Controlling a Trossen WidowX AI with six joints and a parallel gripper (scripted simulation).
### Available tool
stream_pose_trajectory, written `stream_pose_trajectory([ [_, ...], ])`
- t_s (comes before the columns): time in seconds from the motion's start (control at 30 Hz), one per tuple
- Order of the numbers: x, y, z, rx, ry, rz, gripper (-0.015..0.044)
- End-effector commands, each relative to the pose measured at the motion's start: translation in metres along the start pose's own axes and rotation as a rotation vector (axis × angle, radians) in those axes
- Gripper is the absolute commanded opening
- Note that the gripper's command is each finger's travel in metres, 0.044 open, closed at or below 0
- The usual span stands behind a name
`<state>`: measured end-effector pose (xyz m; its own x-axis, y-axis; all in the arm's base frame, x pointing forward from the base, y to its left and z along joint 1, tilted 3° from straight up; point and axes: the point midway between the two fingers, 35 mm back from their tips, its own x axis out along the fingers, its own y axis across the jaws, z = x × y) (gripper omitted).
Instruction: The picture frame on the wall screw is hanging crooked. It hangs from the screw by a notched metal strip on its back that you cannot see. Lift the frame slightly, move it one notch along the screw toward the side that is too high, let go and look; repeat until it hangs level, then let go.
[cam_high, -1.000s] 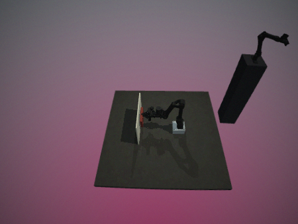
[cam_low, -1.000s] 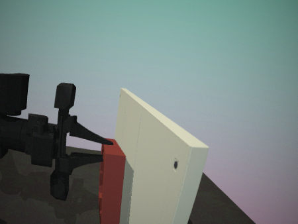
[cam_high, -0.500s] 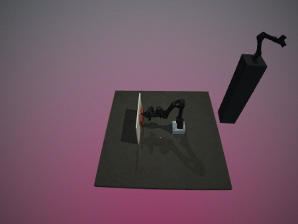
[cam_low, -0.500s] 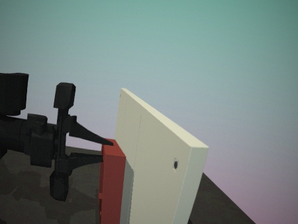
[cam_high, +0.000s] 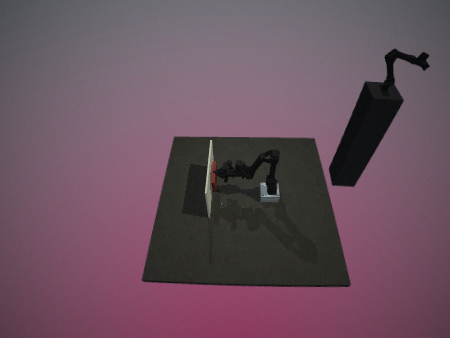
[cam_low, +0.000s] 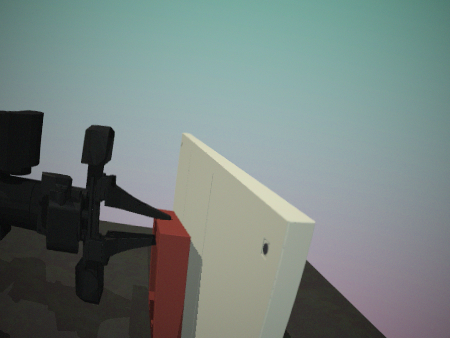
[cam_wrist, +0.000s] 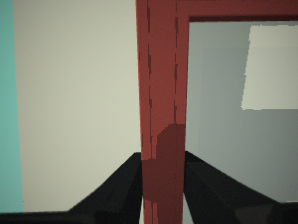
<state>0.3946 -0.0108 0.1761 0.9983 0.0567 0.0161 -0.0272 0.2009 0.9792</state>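
Note:
The red picture frame (cam_high: 213, 176) (cam_low: 170, 280) (cam_wrist: 161, 90) hangs against the cream wall panel (cam_high: 210, 170) (cam_low: 240, 220) (cam_wrist: 75, 100). In the wrist view its left bar runs almost straight up the picture, with the grey pane (cam_wrist: 220, 150) to its right. My gripper (cam_high: 220, 173) (cam_low: 161, 226) (cam_wrist: 160, 159) is shut on that red bar, one black finger on each side. In the exterior view the fingers pinch the frame's upper corner. The screw and the notched strip are hidden behind the frame.
The wall panel stands upright on a dark mat (cam_high: 250, 250). A small hole (cam_low: 265, 247) shows in the panel's front face. The arm's white base (cam_high: 269, 193) sits right of the wall. A tall dark pillar (cam_high: 365, 135) with a camera arm stands off the mat, far right.

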Motion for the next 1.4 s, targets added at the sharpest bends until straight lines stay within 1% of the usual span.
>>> stream_pose_trajectory([
  [0.0, 0.0006, 0.0029, 0.0005, 0.003, 0.000, 0.014, 0.0000],
  [1.03, 0.0008, -0.0051, 0.0009, 0.005, -0.002, 0.002, 0.0000],
  [1.37, 0.0009, -0.0059, 0.0018, 0.062, -0.001, 0.002, 0.0000],
])
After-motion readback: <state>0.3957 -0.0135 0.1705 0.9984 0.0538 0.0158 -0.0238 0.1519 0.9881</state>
